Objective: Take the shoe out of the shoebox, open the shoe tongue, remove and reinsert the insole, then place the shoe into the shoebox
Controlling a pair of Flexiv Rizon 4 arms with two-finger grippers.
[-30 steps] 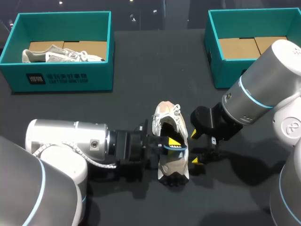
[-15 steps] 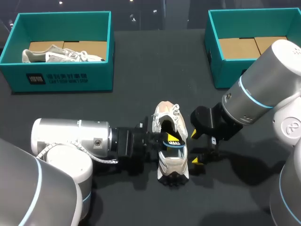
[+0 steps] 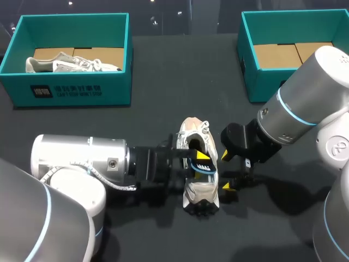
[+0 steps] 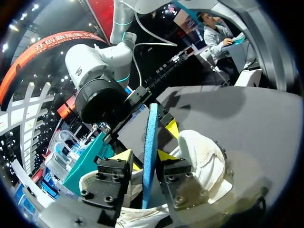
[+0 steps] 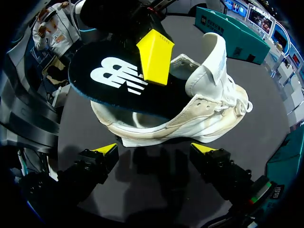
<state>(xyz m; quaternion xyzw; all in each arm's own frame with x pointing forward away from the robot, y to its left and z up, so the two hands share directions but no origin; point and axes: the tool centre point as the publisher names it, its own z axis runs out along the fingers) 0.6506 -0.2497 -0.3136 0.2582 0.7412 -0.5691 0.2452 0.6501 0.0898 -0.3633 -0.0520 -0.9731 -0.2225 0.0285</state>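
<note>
A white shoe (image 3: 199,183) (image 5: 199,114) lies on the dark table between my two arms, also seen ahead of my right gripper and under my left gripper (image 4: 204,161). Its insole (image 3: 204,168), black on top with a blue edge, sticks partway out of the shoe's opening (image 5: 118,80). My left gripper (image 3: 199,159) reaches over the shoe from the left. In the left wrist view the insole (image 4: 149,142) stands on edge between the left gripper's (image 4: 145,156) parted yellow tips, with a small gap beside it. My right gripper (image 3: 225,171) waits wide open just right of the shoe, low over the table (image 5: 156,149).
A teal shoebox (image 3: 71,93) at the back left holds another pale shoe (image 3: 71,64). A second teal shoebox (image 3: 262,82) at the back right shows only its cardboard floor. My right arm's bulky body covers the table's right side.
My left gripper's fingers have parted around the insole, which they pinched before. The left arm shifted slightly along the shoe. The right arm has stayed still.
</note>
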